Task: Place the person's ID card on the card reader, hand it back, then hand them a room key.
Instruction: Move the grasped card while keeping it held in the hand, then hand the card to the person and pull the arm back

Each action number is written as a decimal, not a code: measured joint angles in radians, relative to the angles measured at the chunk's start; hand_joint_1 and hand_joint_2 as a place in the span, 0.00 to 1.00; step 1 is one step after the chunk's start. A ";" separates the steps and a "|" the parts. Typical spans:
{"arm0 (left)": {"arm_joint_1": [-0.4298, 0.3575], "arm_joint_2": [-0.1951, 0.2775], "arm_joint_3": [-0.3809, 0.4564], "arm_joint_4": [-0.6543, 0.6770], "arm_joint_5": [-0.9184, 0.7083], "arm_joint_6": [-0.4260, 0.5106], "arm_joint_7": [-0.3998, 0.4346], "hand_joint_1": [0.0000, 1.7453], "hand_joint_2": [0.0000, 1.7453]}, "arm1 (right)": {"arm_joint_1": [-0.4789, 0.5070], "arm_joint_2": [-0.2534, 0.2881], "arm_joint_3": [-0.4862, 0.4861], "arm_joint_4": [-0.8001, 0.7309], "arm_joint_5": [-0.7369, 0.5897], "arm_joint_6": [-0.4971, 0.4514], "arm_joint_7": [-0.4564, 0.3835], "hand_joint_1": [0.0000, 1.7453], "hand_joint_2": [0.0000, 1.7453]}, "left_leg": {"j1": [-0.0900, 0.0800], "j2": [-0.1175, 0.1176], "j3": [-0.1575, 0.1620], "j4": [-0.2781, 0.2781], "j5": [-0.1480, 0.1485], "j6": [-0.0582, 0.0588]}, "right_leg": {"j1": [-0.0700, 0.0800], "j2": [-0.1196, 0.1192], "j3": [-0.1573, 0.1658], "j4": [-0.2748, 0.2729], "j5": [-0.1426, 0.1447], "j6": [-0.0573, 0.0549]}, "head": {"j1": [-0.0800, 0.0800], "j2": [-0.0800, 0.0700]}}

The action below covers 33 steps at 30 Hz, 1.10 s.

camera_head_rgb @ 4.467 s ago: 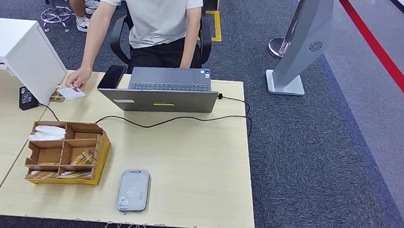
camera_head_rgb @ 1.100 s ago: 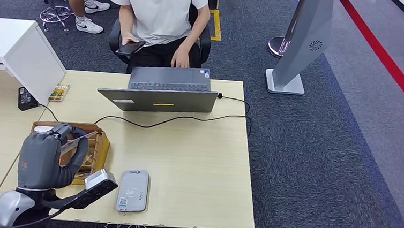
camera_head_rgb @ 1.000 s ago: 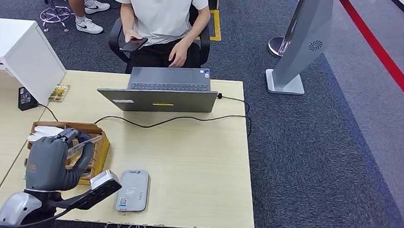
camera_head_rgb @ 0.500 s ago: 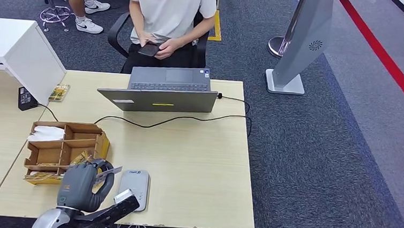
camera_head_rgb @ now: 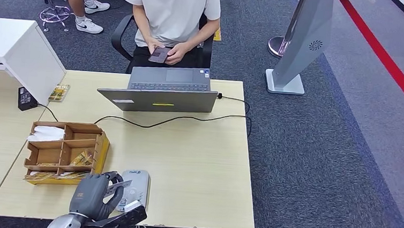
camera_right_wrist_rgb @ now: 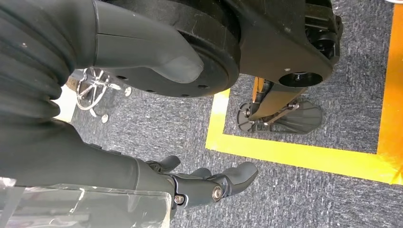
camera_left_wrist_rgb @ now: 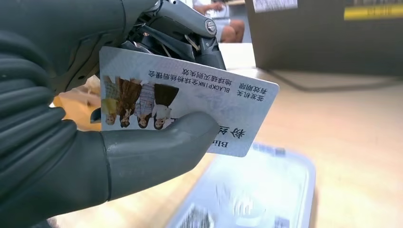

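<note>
Left hand (camera_head_rgb: 93,196) has dropped back from the compartment box (camera_head_rgb: 66,152) to the worktop's (camera_head_rgb: 196,167) near edge, thumb and fingers (camera_left_wrist_rgb: 209,45) pinching the ID card (camera_left_wrist_rgb: 185,102) tilted just above the card reader's (camera_head_rgb: 135,189) left edge. Bare worktop lies right of the reader. Right hand (camera_right_wrist_rgb: 204,183) hangs over carpet, fingers loosely apart, holding nothing.

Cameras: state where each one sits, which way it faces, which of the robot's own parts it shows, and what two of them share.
Head view: high on the body, facing forward and down at the table; left hand at the near edge.
Left wrist view: behind the left hand, facing the laptop; thumb and fingers pinch the ID card.
Right wrist view: on the hanging arm, facing the carpet; right hand empty.
Shared: head and left wrist views both show the card above the card reader.
</note>
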 joint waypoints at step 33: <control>-0.019 0.025 -0.048 0.071 -0.015 0.060 0.021 1.00 1.00 | -0.003 0.001 -0.006 0.000 0.036 0.000 0.001 0.00 1.00 | 0.000 0.000 0.000 0.000 0.000 0.000 | 0.000 0.000 0.000 0.000 0.000 0.000 | 0.000 0.000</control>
